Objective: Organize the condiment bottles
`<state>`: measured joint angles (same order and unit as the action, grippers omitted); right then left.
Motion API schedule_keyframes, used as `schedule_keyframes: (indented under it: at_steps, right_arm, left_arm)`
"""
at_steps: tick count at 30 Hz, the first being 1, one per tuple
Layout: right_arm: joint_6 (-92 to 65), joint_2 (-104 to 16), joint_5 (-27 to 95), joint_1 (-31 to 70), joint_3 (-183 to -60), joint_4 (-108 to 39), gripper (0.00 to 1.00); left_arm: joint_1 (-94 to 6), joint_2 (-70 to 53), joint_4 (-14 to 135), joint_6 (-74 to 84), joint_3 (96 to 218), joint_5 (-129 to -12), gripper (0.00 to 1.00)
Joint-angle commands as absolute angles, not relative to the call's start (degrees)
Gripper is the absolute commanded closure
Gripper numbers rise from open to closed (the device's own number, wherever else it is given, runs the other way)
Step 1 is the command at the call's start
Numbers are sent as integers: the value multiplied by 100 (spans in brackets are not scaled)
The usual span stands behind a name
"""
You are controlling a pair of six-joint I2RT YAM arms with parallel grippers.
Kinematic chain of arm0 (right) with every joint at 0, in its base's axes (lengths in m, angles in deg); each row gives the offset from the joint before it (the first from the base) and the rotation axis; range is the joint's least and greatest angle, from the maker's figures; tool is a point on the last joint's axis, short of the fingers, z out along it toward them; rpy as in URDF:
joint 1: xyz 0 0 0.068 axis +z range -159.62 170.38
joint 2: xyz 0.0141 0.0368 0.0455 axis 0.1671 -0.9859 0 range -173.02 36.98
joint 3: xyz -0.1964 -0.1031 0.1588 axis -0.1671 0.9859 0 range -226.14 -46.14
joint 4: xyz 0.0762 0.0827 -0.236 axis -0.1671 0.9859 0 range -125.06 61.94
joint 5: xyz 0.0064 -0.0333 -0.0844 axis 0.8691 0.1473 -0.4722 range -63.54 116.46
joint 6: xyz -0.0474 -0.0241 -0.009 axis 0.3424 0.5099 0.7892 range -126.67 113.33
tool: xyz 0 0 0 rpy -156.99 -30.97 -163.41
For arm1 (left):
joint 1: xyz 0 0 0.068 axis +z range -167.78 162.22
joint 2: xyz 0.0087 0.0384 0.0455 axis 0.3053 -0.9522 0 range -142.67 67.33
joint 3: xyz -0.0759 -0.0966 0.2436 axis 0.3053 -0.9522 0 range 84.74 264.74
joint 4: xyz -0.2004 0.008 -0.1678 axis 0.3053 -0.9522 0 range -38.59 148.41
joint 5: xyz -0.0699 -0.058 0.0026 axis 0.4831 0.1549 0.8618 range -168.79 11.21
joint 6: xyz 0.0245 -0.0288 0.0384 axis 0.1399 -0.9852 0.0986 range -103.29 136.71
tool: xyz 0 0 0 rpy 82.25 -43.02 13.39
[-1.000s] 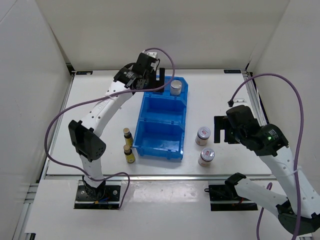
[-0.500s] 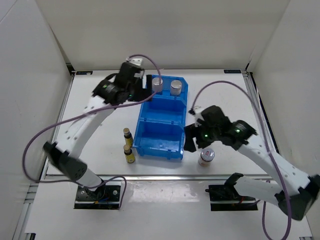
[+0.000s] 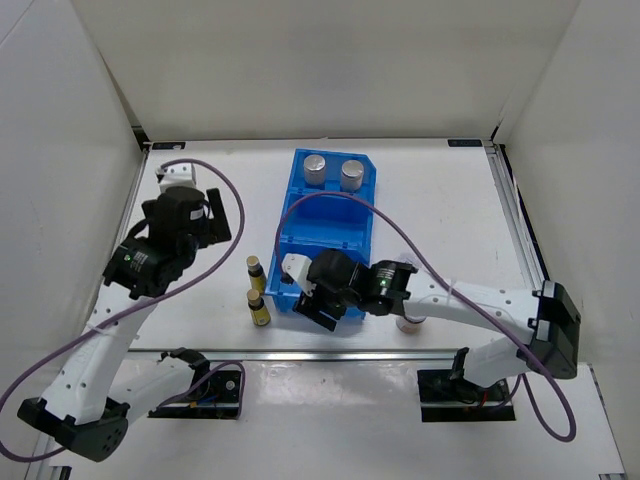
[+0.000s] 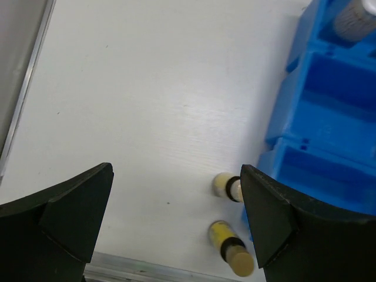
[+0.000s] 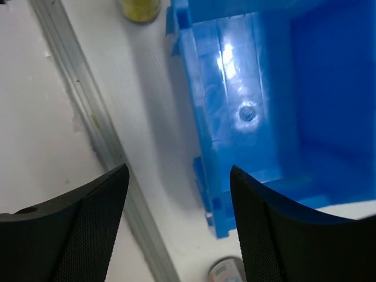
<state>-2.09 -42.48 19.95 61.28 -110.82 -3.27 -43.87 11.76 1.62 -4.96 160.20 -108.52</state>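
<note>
**Both grippers open, shakers in the bin**

At the far left, above the white table [image 3: 450,200]: left gripper [image 3: 216,218], jaws spread wide, nothing between them, well apart from every bottle. Same story in its wrist view: dark fingers [image 4: 70,211] far apart, tabletop and two amber bottles seen through the gap.

Next, just beside the left wall of the blue bin [image 3: 283,235]: two amber bottles [image 3: 255,268], upright, tan-capped, yellow-labelled, standing on the table one behind the other, near each other but not touching. The nearer bottle [image 3: 259,308] close to the table's front edge.

In the bin's far compartment: two silver-capped shakers [image 3: 315,168], upright, side by side.

Above the near-left corner of the bin's near compartment: right gripper [image 3: 318,292], likewise released and gripping nothing. In its wrist view, parted fingers [image 5: 76,229] framing the bin's front wall and a strip of table.

Right of the bin, on the table, mostly hidden under the right arm: two jars [image 3: 408,323] with pale lids. Too covered to tell more.
</note>
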Motion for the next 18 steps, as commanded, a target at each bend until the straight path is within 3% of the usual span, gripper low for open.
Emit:
schedule_keyframes:
  at_steps: [1,5,11,14,18]
  right_arm:
    - [554,-4589,1933,6061,-11353,-913,27]
    - [888,-5370,2056,6008,-11862,-615,33]
    - [1055,-5811,2478,5955,-12058,-623,38]
    - [889,-5969,2645,5885,-12181,-623,54]
    - [521,-5918,2987,5885,-12190,-544,68]
  left_arm:
    - [-4309,1475,111,-438,15498,-11280,0]
    - [-4309,1845,199,-666,14655,-11465,0]
    - [-4309,2215,296,-667,14635,-11455,0]
    - [-4362,2268,296,-667,14635,-11604,0]
    - [-4415,2321,235,-667,14635,-11657,0]
